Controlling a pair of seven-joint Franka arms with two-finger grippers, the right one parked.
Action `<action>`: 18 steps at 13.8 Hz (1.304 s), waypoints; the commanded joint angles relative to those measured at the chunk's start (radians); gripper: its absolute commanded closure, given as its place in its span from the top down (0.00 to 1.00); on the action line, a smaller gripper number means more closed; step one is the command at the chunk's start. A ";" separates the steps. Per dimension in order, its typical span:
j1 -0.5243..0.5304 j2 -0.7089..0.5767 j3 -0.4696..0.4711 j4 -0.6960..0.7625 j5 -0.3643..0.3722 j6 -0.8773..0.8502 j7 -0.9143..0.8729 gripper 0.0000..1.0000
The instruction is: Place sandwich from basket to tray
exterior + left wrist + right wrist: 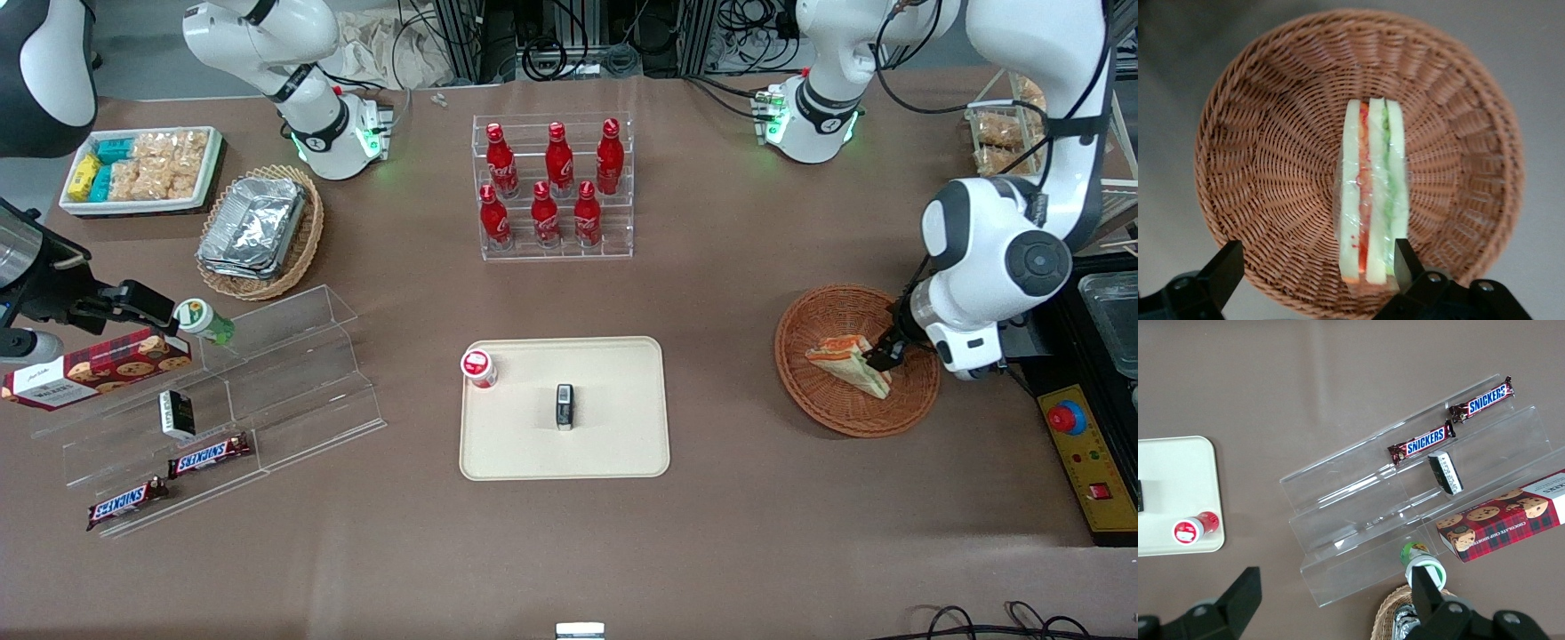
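The black two-finger gripper point(1315, 267) hangs spread over the wrapped triangular white-bread sandwich point(1373, 190) in the round orange-brown wicker basket point(1258, 153). Both fingers are still above the wrap; closing off-centre could tip it.

Six red bottles point(553, 184), perhaps cola.

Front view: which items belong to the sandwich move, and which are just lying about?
In the job: sandwich, basket, tray, gripper open over the sandwich.
Lying about: cola bottles, Snickers bars, cookie box, foil containers.
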 commanded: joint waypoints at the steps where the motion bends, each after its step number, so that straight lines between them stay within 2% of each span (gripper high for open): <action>1: -0.004 0.022 -0.001 -0.033 -0.003 0.077 -0.027 1.00; 6: -0.009 0.007 -0.003 -0.027 -0.001 0.057 -0.031 1.00; 10: -0.009 -0.088 -0.001 0.063 0.006 -0.151 -0.031 1.00; 13: -0.009 -0.102 -0.003 0.160 0.014 -0.279 -0.028 1.00; 18: -0.014 -0.021 -0.007 0.128 0.017 -0.161 -0.031 1.00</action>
